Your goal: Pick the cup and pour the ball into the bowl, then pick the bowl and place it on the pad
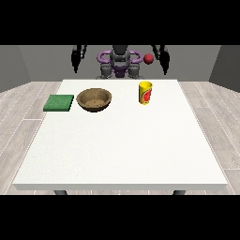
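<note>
The cup [145, 93] stood upright on the white table [122, 150], long axis vertical, mouth up, toward the table's far edge and right of centre. From the cup, the hand at the view's right [163, 62] lay at about one o'clock, raised beside the robot's shoulder and well apart from it. The hand at the view's left [75, 60] lay at about ten o'clock from the cup, much farther off, past the bowl [94, 99]. So the hand at the view's right looked the nearer one for the pick; my read only.

Fingers on both hands hung down dark and thin; whether they were apart or together I could not tell. Neither hand touched anything.

The cup was yellow with a red mark on its side, tall and narrow. A red ball [148, 58] showed above the cup at twelve o'clock, in the air near the hand at the view's right, not inside the cup; whether it touched that hand was unclear.

The bowl, brown and wide, sat at about nine o'clock from the cup, near but apart. The green pad [59, 102] lay flat at nine o'clock from the bowl, just beside it, not touching.

Nothing of the task looked done: cup unlifted, bowl holding no ball, pad bare.
</note>
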`<state>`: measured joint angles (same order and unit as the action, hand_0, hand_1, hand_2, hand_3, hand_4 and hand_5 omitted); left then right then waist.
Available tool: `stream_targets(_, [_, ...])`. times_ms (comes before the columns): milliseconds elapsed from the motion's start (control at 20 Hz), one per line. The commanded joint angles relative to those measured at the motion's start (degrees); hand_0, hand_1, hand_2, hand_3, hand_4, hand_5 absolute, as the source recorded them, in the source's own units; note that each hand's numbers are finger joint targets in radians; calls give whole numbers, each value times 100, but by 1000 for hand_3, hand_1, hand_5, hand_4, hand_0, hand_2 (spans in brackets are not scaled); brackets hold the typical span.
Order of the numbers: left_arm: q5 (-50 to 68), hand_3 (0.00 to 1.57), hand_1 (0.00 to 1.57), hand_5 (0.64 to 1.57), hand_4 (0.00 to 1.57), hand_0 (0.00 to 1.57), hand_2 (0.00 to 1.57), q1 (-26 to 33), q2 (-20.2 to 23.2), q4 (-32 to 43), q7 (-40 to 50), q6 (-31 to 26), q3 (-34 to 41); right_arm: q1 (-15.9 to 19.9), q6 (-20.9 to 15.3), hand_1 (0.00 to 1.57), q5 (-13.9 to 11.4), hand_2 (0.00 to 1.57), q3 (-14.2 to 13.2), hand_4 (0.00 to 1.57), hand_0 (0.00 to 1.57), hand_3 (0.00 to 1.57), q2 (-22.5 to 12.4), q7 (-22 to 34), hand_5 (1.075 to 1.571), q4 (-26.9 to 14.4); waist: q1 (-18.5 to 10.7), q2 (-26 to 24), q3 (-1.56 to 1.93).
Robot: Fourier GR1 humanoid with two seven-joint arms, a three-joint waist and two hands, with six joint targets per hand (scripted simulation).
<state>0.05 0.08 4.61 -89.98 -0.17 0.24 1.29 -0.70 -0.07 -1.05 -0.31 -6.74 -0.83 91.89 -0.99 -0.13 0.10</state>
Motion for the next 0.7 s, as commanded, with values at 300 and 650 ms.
stream_targets(300, [719, 0, 0, 1566, 664, 0, 0, 270, -347, -886, 1287, -86, -121, -448, -32, 0, 703, 0, -121, 875, 0, 0, 253, 1340, 1533, 715, 166, -2222, -8])
stream_targets(650, [668, 0, 0, 1563, 601, 0, 0, 93, -329, -2050, 2906, 548, -231, -498, -232, 0, 1015, 0, -181, 823, 0, 0, 75, 2855, 1528, 2022, 296, -2141, -10])
